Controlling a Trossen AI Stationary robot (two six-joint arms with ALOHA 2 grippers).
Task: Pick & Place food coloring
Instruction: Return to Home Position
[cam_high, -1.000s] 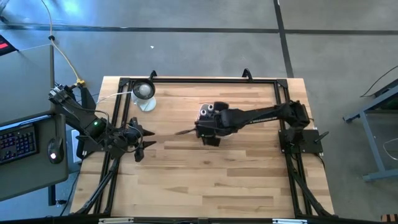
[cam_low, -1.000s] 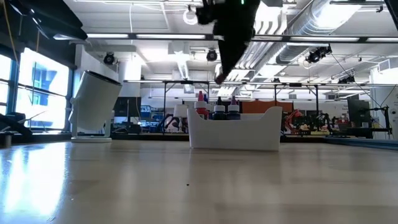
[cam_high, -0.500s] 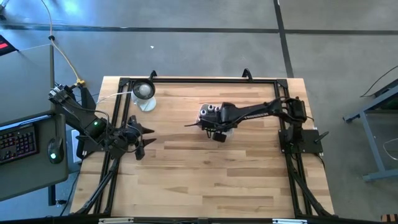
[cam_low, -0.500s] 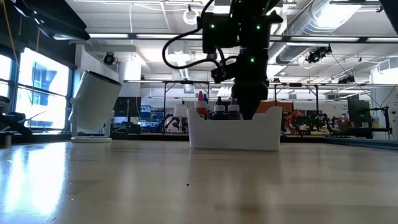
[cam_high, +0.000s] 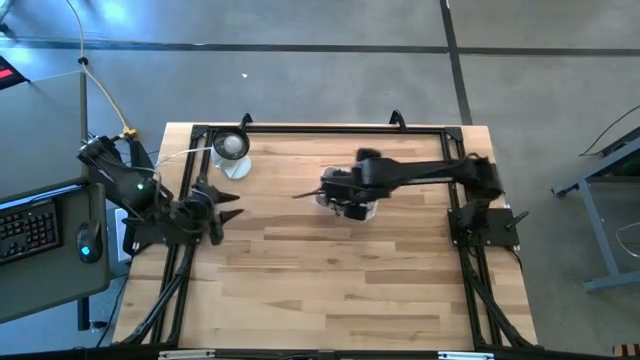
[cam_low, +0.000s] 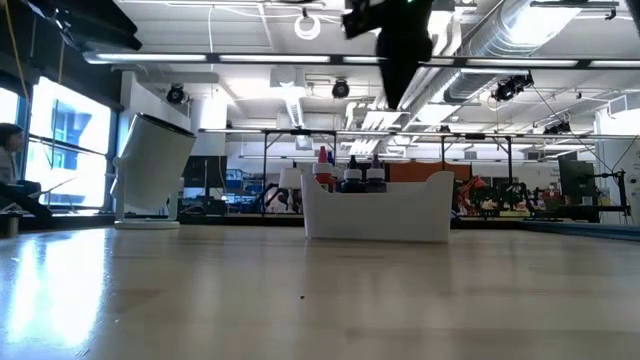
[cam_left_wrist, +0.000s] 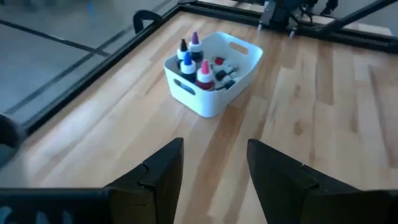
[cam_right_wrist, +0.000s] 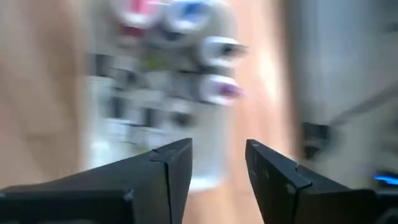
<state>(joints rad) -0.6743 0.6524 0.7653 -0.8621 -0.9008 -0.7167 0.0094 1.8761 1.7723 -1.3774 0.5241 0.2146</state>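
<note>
Inside the white bin (cam_left_wrist: 208, 102), mid-table: food coloring bottles (cam_left_wrist: 203, 67). Light, stiff, probably slick; pinch the body below the cap. Right gripper (cam_right_wrist: 217, 155) hovers above the bin, fingers apart, empty. Left gripper (cam_left_wrist: 214, 147) waits at left edge, likewise.

The white bin (cam_left_wrist: 211, 74) is set near the middle of the table (cam_high: 330, 290). Its opening is overhung, high up, by the right gripper (cam_right_wrist: 217, 145) and its arm, reaching in from 3 o'clock. Upright food coloring bottles (cam_left_wrist: 196, 62) are crowded at one end. Open wood is seen from 4 to 8 o'clock of the bin. The 9 o'clock side is taken by the left gripper (cam_left_wrist: 214, 143), and 10 o'clock by a white lamp (cam_high: 231, 146).
</note>
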